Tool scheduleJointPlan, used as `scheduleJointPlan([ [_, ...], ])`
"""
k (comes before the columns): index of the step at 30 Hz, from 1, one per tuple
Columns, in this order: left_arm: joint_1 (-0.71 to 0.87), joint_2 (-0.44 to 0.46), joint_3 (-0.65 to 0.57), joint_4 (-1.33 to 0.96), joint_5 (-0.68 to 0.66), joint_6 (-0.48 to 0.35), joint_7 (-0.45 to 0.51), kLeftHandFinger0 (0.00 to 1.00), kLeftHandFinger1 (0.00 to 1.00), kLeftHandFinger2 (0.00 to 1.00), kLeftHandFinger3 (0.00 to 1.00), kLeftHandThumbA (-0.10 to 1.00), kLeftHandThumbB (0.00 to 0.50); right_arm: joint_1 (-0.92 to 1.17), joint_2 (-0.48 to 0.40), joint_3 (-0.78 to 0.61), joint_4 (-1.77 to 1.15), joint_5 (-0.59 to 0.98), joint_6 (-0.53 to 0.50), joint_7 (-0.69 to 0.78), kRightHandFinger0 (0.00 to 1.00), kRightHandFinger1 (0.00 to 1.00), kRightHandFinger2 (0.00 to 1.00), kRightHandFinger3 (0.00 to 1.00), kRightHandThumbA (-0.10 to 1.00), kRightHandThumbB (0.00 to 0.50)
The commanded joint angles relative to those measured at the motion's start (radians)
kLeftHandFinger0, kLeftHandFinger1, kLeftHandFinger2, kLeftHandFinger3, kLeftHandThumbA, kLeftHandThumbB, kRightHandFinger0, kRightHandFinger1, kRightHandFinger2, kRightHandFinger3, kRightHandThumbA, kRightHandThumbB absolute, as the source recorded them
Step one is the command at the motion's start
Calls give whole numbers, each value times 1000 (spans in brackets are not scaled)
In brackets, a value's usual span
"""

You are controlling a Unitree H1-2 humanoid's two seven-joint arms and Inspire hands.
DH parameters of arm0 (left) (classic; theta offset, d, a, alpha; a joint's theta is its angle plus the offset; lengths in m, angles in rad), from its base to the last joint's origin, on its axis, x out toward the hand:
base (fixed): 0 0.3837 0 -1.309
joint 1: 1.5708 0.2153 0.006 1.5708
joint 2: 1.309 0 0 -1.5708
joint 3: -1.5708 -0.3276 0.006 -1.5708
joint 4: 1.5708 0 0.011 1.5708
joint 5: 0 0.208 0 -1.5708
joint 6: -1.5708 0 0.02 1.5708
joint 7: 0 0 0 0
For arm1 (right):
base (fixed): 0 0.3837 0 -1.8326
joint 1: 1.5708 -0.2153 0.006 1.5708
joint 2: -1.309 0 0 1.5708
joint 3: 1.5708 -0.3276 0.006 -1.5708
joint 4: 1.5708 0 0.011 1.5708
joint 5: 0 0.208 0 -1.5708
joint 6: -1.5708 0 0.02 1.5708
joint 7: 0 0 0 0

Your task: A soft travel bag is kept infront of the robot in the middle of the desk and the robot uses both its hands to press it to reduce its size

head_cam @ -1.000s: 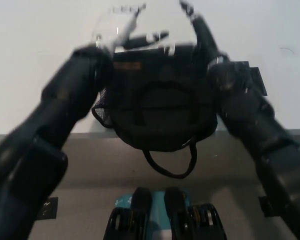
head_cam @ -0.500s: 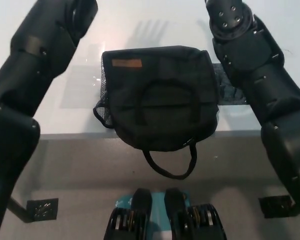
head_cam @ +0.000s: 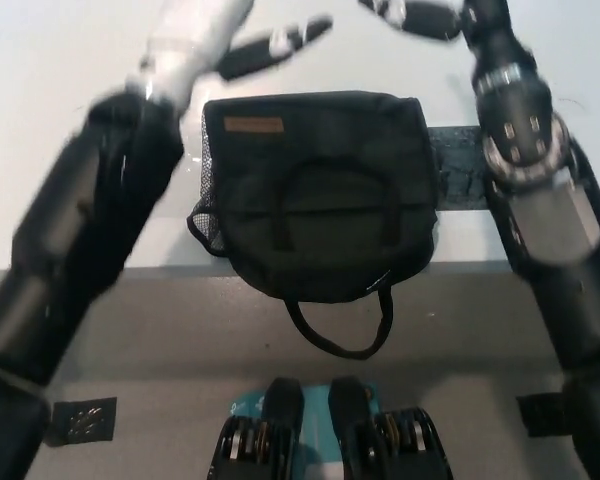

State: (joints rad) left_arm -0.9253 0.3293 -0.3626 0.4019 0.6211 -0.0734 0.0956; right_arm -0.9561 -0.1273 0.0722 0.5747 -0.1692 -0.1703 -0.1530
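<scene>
I see a white desk with the black travel bag lying at its near edge, partly overhanging. A dark flat thing, possibly a mat, lies just right of it.

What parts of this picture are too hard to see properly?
- Left hand, head view: motion-blurred, so its grip is unreadable.
- Right hand, head view: blurred and cut by the top edge.
- Travel bag: the small tan label's writing is too tiny; its underside and contents are hidden.
- Dark strip on the desk: partly behind the bag and right arm.
</scene>
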Motion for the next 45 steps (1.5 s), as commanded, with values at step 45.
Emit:
scheduleJointPlan([
  [45,1187,-60,172,-645,-365,-227,-53,1000,1000,1000,1000,1000,211,1179,50,185,-793,161,-259,143,1000,1000,1000,1000,1000,123],
])
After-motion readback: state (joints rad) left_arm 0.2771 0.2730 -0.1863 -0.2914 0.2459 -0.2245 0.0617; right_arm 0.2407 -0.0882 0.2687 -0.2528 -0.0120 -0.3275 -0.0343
